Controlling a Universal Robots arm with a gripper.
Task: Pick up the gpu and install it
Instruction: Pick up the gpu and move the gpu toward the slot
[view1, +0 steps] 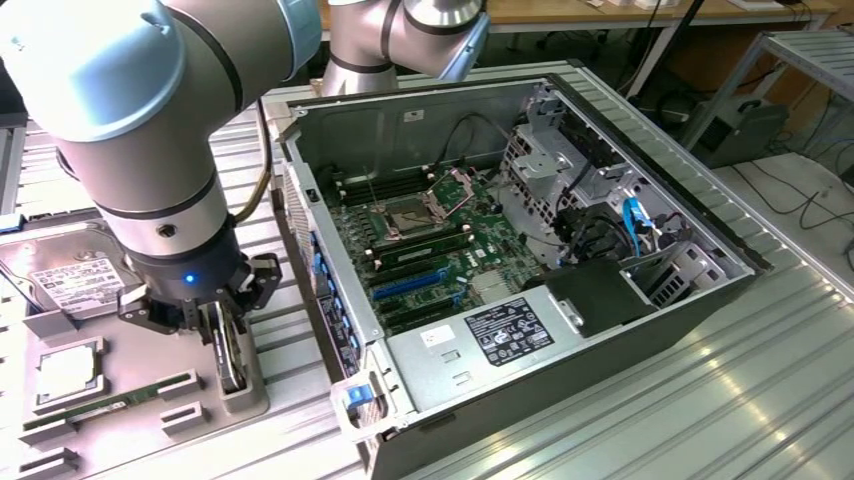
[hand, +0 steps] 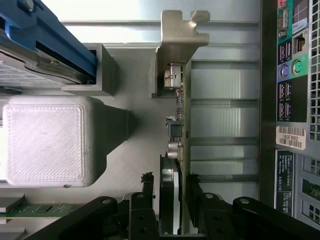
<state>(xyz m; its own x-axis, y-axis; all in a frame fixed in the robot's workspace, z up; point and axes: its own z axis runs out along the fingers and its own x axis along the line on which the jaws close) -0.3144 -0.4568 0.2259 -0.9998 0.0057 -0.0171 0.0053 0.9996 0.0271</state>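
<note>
Dark gpu (hand: 176, 131) edge-up, bracket (hand: 175, 50) beyond hand (hand: 170, 181)

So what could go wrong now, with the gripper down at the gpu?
1. The gripper grips the gpu beside raised parts; squeezing there may press on them, not the board.
2. The gpu stands on edge in a slot of the gray holder; a tilted lift may jam it.
</note>
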